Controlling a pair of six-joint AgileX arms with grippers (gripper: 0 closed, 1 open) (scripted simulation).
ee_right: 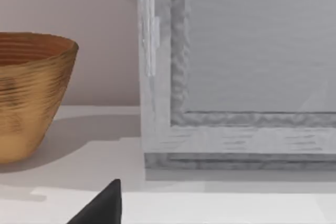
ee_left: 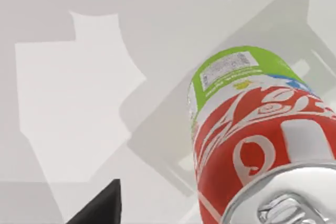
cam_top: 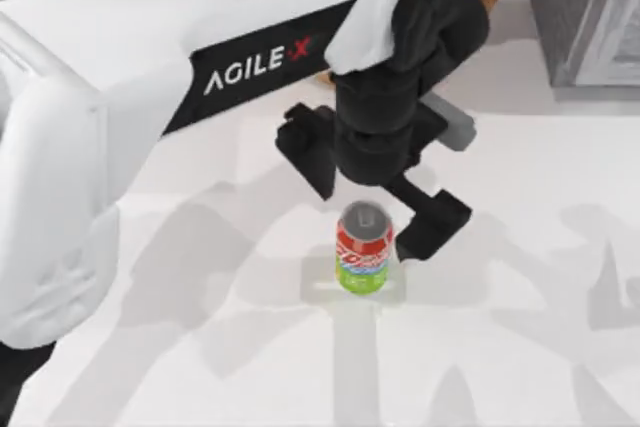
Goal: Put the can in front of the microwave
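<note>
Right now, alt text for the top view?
A soda can stands upright on the white table, with the left gripper open just above and behind it. The left arm reaches in from the left.

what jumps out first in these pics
The big white left arm sweeps across the top view, its open left gripper hanging just behind the can, which stands upright mid-table. The left wrist view shows the can close up. The right wrist view faces a brown basket beside a grey box.

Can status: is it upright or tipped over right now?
Upright. The can stands on the table on its green base, silver top up, with the open left gripper beside it.
</note>
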